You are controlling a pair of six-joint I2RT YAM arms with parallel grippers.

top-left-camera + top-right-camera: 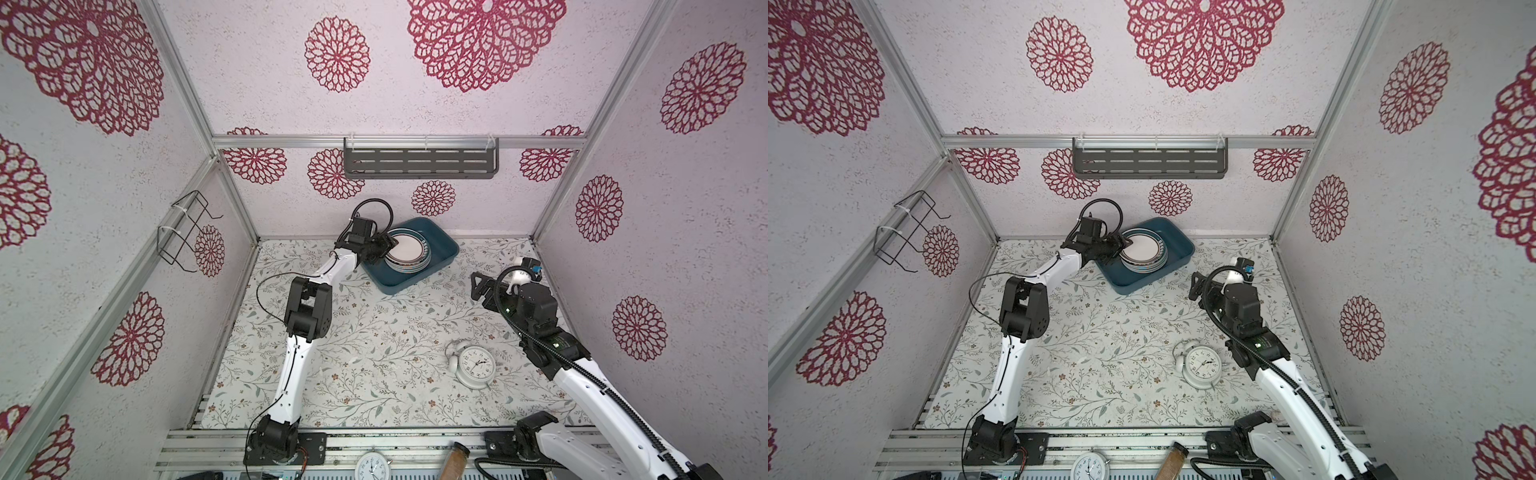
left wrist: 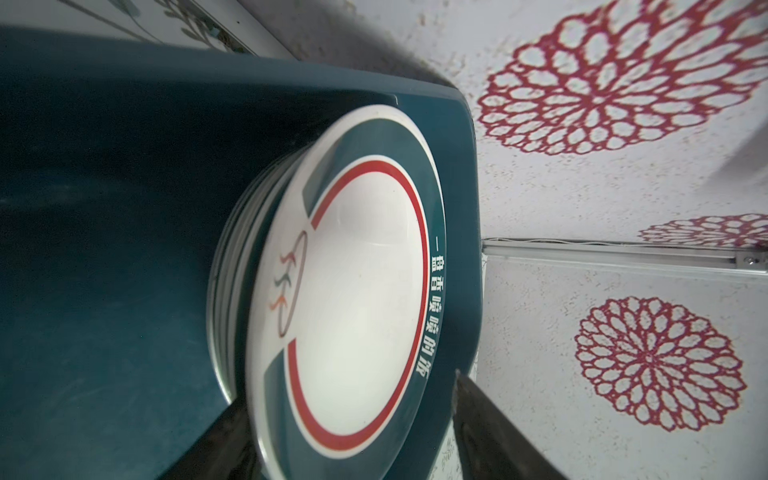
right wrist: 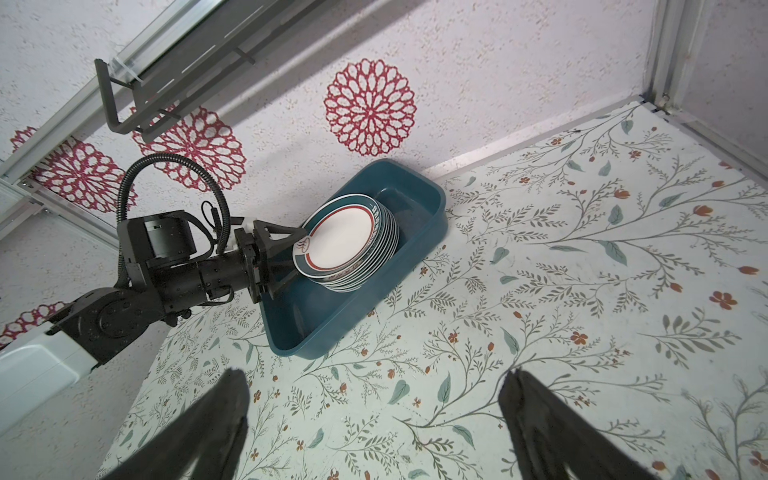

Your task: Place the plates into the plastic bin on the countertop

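Note:
A stack of several white plates (image 1: 407,253) (image 1: 1144,251) (image 3: 340,239) sits in the middle of the dark teal plastic bin (image 1: 440,253) (image 1: 1177,249) (image 3: 415,232) at the back of the countertop (image 1: 395,353). The top plate (image 2: 361,291) has a teal lettered rim and a red ring. My left gripper (image 1: 384,245) (image 1: 1119,247) (image 2: 347,388) straddles that plate's near edge, open, with one finger standing clear of the rim. My right gripper (image 1: 496,276) (image 1: 1214,280) (image 3: 374,374) hangs open and empty over the countertop, right of the bin.
A white alarm clock (image 1: 476,365) lies on the countertop at front right. A grey slotted shelf (image 1: 419,162) hangs on the back wall above the bin, and a black wire rack (image 1: 187,232) on the left wall. A second clock (image 1: 374,467) and a jar (image 1: 455,457) lie on the front rail.

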